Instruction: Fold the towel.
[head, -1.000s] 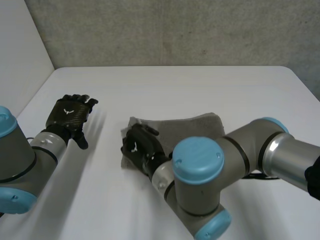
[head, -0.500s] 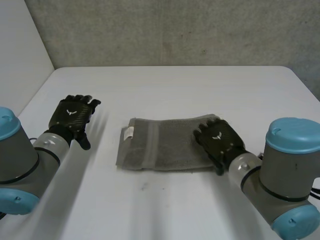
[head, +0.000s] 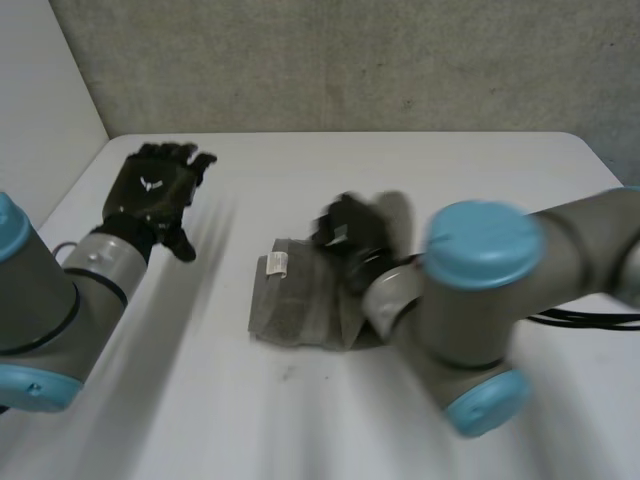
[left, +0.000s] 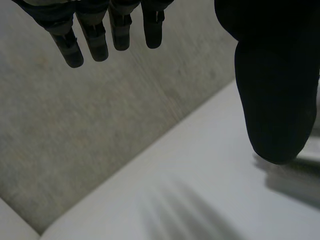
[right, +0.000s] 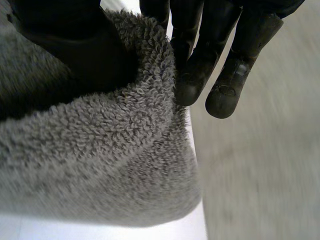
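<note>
- Elbow first: the right arm (head: 485, 245) crosses the front of the table (head: 150, 420), bent so that its hand reaches over the cloth from the right.
- Below and beyond it the grey terry towel (head: 295, 315) lies near the middle of the table, doubled and partly bunched, with its white label (head: 277, 264) up at the left end.
- The right hand (head: 350, 228) hangs just above the towel's middle. The right wrist view shows it gripping a thick fold of towel (right: 100, 165), thumb on one side and fingers (right: 192, 75) on the other, with the cloth draping below. I judge it is carrying that end across to lay it on the other half.
- Farther off, at the table's left side, the left hand (head: 158, 190) is raised off the surface and well apart from the towel. Its fingers (left: 95, 35) are straight and hold nothing, probably parked out of the way of the fold.
- Behind the far table edge stands the rough grey wall (head: 350, 60).
- Half a second ago the towel lay as a long flat band with the right hand on its right end. Now that end has been swept leftward over the rest, so the towel's outline is shorter.
- The left hand has risen slightly and moved farther from the robot.
</note>
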